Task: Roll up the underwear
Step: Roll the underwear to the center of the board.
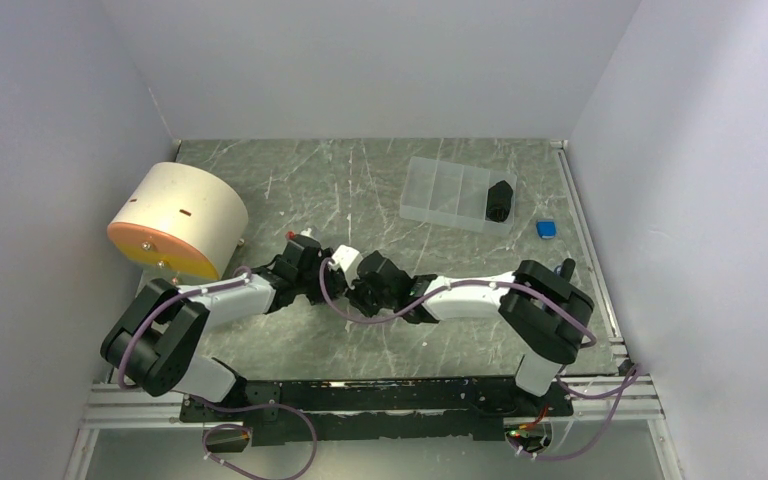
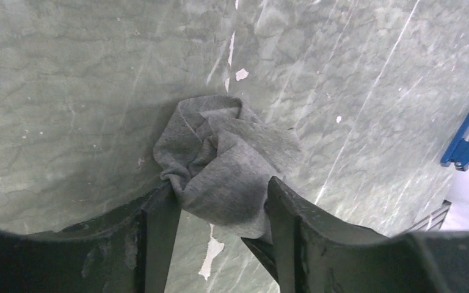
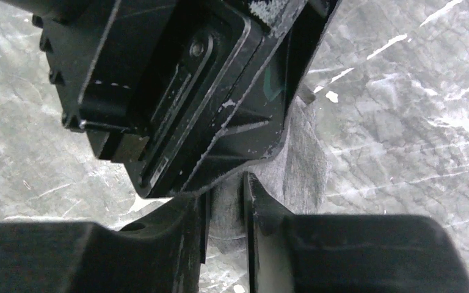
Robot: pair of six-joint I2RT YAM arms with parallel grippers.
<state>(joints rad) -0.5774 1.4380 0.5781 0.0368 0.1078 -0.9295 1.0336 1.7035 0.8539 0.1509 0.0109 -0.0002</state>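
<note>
Straddling bunched grey underwear (image 2: pixel 226 152) on tabletop (image 1: pixel 360 180) with left gripper (image 2: pixel 220 204) opening around it, nipping a fold with right gripper (image 3: pixel 226 198) closed alongside, likely tightening the roll, well near-left of clear divider box (image 1: pixel 457 193).

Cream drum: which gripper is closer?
Left. The left gripper sits just right of the cream drum; the right gripper is farther right, beyond it.

Both arms, left arm (image 1: pixel 230 297) and right arm (image 1: pixel 480 292), reach low to frame center, wrists almost touching. Left hand (image 2: pixel 220 192) opens around the bunched underwear (image 2: pixel 220 152). Right hand (image 3: pixel 226 195) fingers narrow, pinching the underwear right beside the left hand's housing.
</note>
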